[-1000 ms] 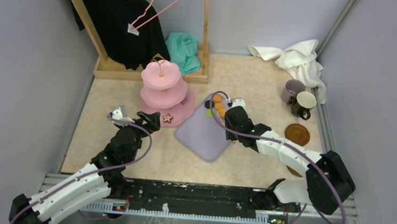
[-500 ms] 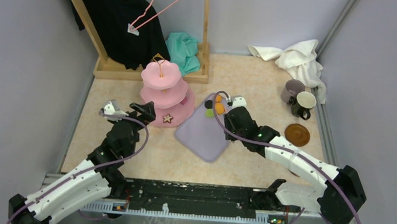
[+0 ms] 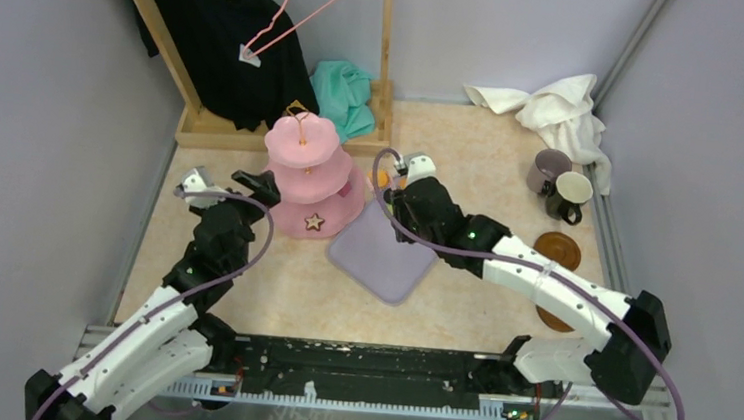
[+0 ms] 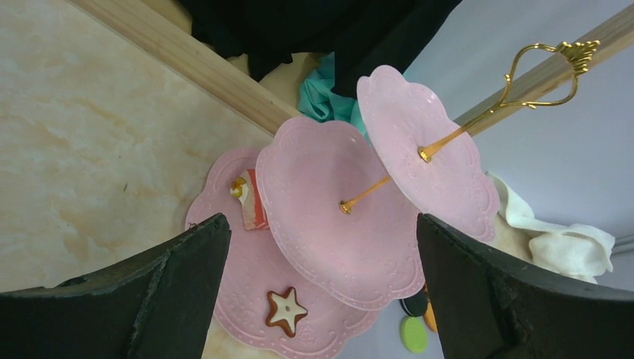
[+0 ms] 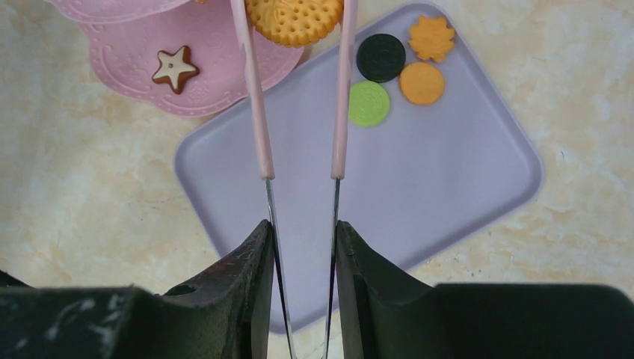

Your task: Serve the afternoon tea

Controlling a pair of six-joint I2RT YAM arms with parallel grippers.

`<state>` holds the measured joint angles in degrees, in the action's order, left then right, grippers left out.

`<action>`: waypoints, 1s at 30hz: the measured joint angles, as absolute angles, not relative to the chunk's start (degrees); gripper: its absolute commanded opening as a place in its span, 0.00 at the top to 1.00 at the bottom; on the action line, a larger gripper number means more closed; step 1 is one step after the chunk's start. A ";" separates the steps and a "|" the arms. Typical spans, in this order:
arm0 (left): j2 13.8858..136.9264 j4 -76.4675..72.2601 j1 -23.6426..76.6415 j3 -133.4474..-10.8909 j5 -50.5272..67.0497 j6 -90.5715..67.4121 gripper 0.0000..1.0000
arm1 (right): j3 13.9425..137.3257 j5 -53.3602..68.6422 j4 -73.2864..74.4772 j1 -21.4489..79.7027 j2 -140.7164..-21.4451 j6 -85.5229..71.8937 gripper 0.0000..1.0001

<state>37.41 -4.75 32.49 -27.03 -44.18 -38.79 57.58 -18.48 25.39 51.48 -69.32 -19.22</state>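
Now at the pink stand point(image 4: 314, 187): three scalloped tiers are rising on a thin gold rod point(image 4: 366, 192) with a looped handle. Their embossed surfaces are shining like hard plastic.
Right gripper point(image 5: 301, 233): its fingers are clenching the thin pink tongs point(image 5: 255, 97) near the metal hinge end, squeezing the two arms partway together.
Orange biscuit point(image 5: 293, 18): a round, dimpled sandwich sweet is sitting pinched between the tong tips, hanging just beside the stand's bottom tier on the tray side.
Handling: the biscuit is looking light, stiff and ridge-edged, so it is probably going to slip if the squeeze eases. Pinching across its widest part, as here, is looking like the safest hold.
Brown star point(image 5: 173, 67): lying flat on the stand's bottom tier, iced white in the middle.
Remaining sweets: a black round point(image 5: 380, 57), a green round point(image 5: 368, 103), an orange round point(image 5: 422, 82) and a leaf-shaped orange piece point(image 5: 431, 37) are waiting on the flat lilac tray point(image 5: 419, 187), just beside the stand.
Left gripper point(image 4: 321, 224): hovering on the side of the stand away from the tray, fingers spread wide and grasping nothing.
Crockery: a mauve mug point(image 3: 550, 168), a cream mug point(image 3: 572, 192) and a brown saucer point(image 3: 556, 251) are sitting well apart from the stand, beyond the tray.
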 measured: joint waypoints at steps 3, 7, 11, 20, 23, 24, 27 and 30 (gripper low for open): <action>39.64 -4.69 28.27 -28.29 -40.18 -38.74 0.01 | 60.99 -17.98 25.34 51.64 -73.58 -18.48 1.00; 41.65 -4.69 22.81 -29.28 -34.72 -39.00 0.01 | 66.04 -16.91 25.39 51.64 -79.66 -17.21 1.00; 42.76 -4.64 18.81 -29.36 -30.20 -39.66 0.01 | 72.73 -15.94 25.80 51.64 -85.73 -15.84 1.00; 43.94 -4.69 9.17 -29.34 -20.53 -43.44 0.01 | 84.84 -14.59 26.72 51.64 -96.09 -13.80 1.00; 44.01 -4.69 6.07 -29.26 -17.52 -45.01 0.01 | 88.33 -13.82 27.38 51.59 -100.01 -13.41 1.00; 44.01 -4.73 5.23 -29.17 -16.69 -45.43 0.01 | 89.12 -13.58 27.59 51.59 -101.01 -13.30 1.00; 43.99 -4.71 3.16 -28.56 -14.48 -46.78 0.01 | 91.68 -12.97 28.82 51.48 -103.85 -12.99 1.00; 43.99 -4.69 2.07 -27.83 -12.95 -47.62 0.01 | 93.84 -12.34 29.43 51.03 -106.04 -12.95 1.00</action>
<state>43.99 -4.69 2.07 -27.83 -12.95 -47.62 93.84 -12.34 29.43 51.03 -106.04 -12.95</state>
